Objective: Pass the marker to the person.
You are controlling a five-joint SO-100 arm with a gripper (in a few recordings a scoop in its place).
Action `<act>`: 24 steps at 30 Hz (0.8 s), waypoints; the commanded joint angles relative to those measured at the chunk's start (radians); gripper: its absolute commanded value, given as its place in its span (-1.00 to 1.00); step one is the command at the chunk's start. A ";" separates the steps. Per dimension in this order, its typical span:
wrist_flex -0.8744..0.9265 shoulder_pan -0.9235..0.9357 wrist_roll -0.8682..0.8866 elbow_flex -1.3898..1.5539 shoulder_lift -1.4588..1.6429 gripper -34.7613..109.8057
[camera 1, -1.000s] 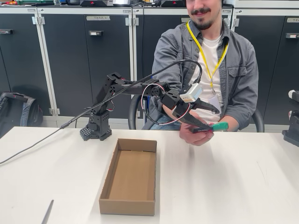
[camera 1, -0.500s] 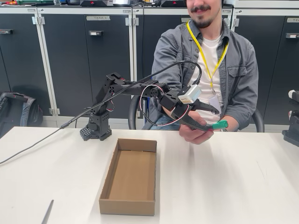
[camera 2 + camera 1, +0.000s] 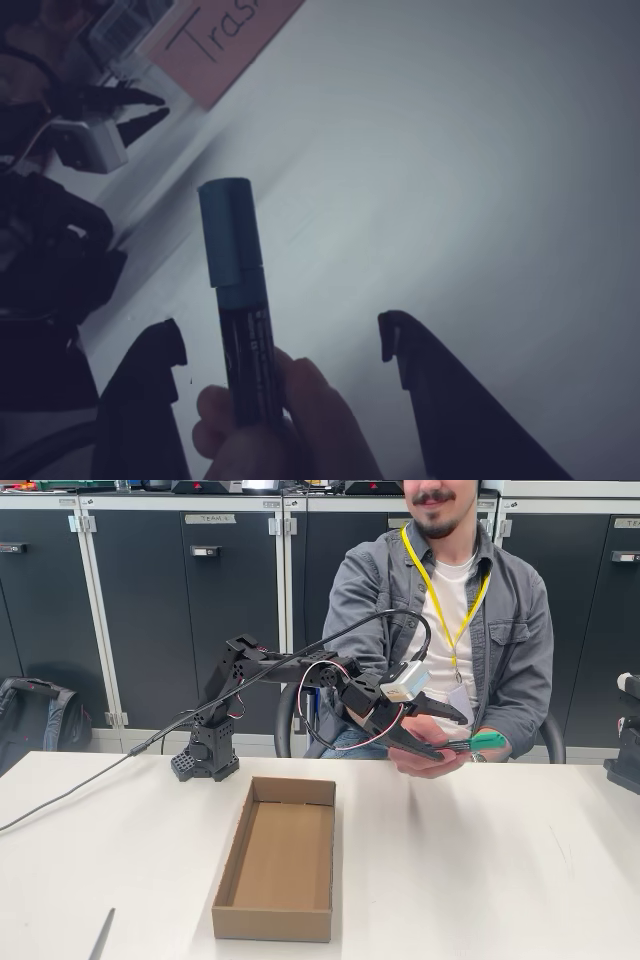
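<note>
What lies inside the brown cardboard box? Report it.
In the fixed view the open brown cardboard box shows only its bare floor and inner walls; nothing lies on the visible part. Its near wall hides a thin strip of floor just behind it, so that strip cannot be checked.

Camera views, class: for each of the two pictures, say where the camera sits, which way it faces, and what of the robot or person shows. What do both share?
Fixed view: across the table, facing the seated person; shows the arm, gripper, box.
Wrist view: on the gripper, looking along its open fingers; fingers of the person's hand hold the marker.
Shared: marker, hand, gripper.
</note>
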 commanded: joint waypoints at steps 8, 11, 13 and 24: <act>-0.029 0.006 -0.012 -0.006 0.100 0.08; -0.034 0.008 -0.015 -0.003 0.101 0.08; -0.034 0.009 -0.015 -0.003 0.101 0.08; -0.034 0.006 -0.018 0.005 0.104 0.08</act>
